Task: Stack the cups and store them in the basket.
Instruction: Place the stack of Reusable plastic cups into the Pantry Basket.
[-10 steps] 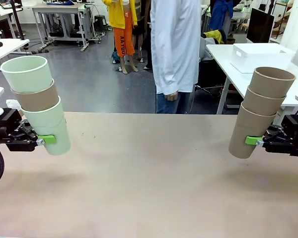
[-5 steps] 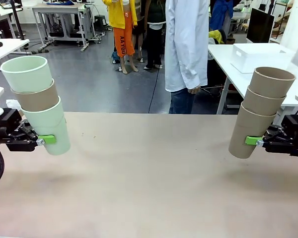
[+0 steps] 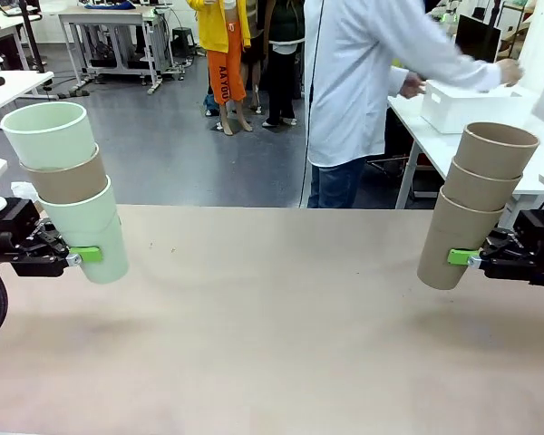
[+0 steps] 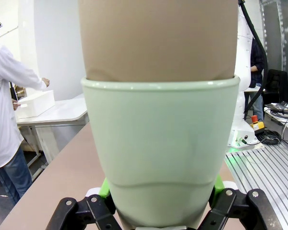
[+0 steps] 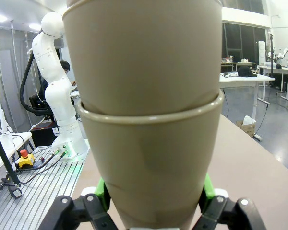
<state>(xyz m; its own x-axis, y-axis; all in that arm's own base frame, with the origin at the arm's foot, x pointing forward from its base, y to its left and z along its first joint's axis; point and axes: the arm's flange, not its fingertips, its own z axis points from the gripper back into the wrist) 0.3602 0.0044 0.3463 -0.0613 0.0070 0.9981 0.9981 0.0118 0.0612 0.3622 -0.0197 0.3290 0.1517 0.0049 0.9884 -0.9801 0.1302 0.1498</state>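
- Looking across the counter (image 3: pixel 272 317) from the front, the robot's left hand (image 3: pixel 83 255) is clamped on the bottom mint cup (image 3: pixel 98 234) of a stack of three. A tan cup (image 3: pixel 63 181) is nested in it, and a top mint cup (image 3: pixel 50 134) in that.
- The right hand (image 3: pixel 462 257) is clamped on the bottom tan cup (image 3: pixel 451 240), with two more tan cups (image 3: pixel 485 168) nested above it.
- Both stacks hang clear of the counter, each tilted outward toward its own side. Each arm reaches in low from its edge with the fingers about level.
- The basket (image 3: pixel 471 107) stands on a white side table (image 3: pixel 417 113) beyond the counter, far right. A person in a white coat (image 3: pixel 354 82) reaches to it with one hand at each end.
- From the left wrist, the green pads (image 4: pixel 104 188) press on both sides of the mint cup, where the front view gives one pad. The tan cup's wall rises out of its rim. Far off at picture left, the basket (image 4: pixel 36 103) sits on the side table with the person beside it.
- From the right wrist, the pads (image 5: pixel 206 188) squeeze the lower tan cup on both sides. The next tan cup (image 5: pixel 144 52) is seated inside its rim.
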